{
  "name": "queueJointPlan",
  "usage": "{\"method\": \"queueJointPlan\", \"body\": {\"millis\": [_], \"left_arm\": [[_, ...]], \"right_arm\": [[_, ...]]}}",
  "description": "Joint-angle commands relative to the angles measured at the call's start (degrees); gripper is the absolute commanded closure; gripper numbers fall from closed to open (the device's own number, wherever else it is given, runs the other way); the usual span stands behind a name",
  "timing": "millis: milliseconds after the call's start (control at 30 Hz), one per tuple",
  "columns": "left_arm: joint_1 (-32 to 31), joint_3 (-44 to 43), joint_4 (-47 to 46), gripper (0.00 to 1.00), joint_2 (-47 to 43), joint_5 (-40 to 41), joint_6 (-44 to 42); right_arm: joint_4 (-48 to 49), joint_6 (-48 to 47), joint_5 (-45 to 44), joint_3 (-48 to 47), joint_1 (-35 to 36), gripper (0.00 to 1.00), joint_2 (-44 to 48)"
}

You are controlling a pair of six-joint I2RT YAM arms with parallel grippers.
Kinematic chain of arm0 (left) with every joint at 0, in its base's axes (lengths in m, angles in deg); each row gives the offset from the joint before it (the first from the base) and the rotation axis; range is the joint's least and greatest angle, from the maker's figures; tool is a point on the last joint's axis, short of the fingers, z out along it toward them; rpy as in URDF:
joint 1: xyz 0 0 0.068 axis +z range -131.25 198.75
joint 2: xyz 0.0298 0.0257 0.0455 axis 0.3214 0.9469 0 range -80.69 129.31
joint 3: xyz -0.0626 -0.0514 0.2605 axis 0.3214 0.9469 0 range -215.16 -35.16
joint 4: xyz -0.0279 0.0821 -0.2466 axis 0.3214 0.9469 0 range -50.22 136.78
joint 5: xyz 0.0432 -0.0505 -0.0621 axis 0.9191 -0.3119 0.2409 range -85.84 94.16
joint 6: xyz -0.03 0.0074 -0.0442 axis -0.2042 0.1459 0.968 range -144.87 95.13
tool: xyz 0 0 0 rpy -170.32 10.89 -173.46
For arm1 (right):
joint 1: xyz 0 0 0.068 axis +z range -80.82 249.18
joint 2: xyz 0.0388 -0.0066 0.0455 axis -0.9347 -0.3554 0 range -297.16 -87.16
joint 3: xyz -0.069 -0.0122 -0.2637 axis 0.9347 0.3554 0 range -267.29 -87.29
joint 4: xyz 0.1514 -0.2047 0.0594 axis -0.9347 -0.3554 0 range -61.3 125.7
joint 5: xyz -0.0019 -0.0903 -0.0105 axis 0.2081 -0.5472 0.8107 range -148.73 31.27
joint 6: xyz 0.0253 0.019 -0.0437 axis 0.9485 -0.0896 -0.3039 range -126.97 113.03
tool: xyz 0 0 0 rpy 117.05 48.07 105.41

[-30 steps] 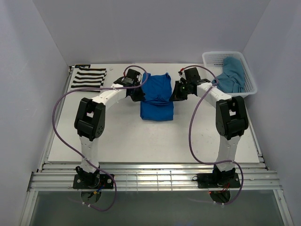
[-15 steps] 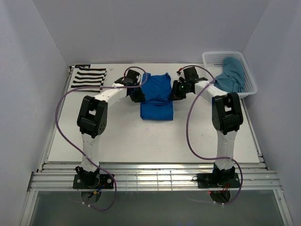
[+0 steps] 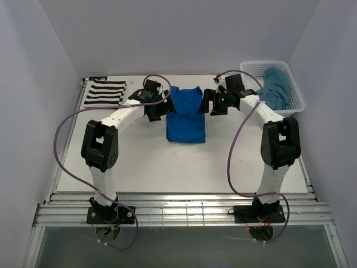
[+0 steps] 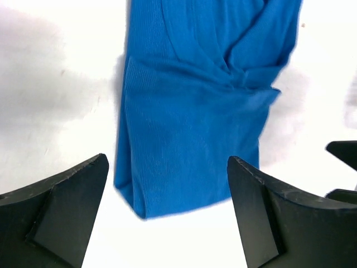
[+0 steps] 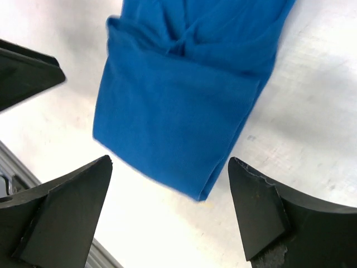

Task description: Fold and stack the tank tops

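Observation:
The royal blue tank top (image 3: 187, 116) lies folded on the white table, its straps toward the back. My left gripper (image 3: 157, 109) hovers at its left edge and my right gripper (image 3: 214, 106) at its right edge, both open with nothing between the fingers. In the left wrist view the blue top (image 4: 195, 111) lies below and ahead of the open left gripper (image 4: 167, 162). The right wrist view shows the same top (image 5: 178, 100) under the open right gripper (image 5: 170, 161). The striped tank top (image 3: 104, 92) lies flat at the back left. The teal tank top (image 3: 276, 89) is bunched in the basket.
A white mesh basket (image 3: 257, 66) stands at the back right corner of the table (image 3: 167, 167). Metal rails (image 3: 184, 212) run along the near edge by the arm bases. Walls close in the left, back and right sides.
Both grippers have gone from shut to open and let go of the blue top. Both have risen a little above it, and the top now lies flat in its fold.

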Motion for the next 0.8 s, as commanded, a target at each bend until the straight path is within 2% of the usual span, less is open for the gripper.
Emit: {"method": "queueJointPlan", "body": {"millis": [0, 100, 233, 367, 667, 767], "left_arm": [[0.28, 4.99, -0.20, 0.02, -11.28, 2.36, 0.88], [0.28, 11.76, -0.55, 0.02, -16.30, 1.57, 1.93], [0.11, 21.77, -2.92, 0.02, -20.17, -3.95, 2.64], [0.11, 25.65, -6.35, 0.02, -19.91, -7.57, 2.20], [0.11, 24.52, -8.55, 0.03, -11.57, -9.59, 1.67], [0.11, 23.90, -8.47, 0.09, -10.25, -9.07, 2.02]], "right_arm": [[0.80, -2.17, 1.73, 7.20, 2.46, 0.10, 7.20], [3.61, 0.19, 1.82, 13.37, 3.79, 0.10, 11.76], [8.79, 3.62, 0.42, 24.00, 3.79, 0.10, 16.52], [9.68, 4.59, 1.11, 27.18, 3.79, 0.10, 16.35], [11.35, 5.12, -0.03, 28.07, 3.87, 0.09, 12.31], [11.97, 5.47, 0.32, 27.98, 3.79, 0.08, 11.08]]}}
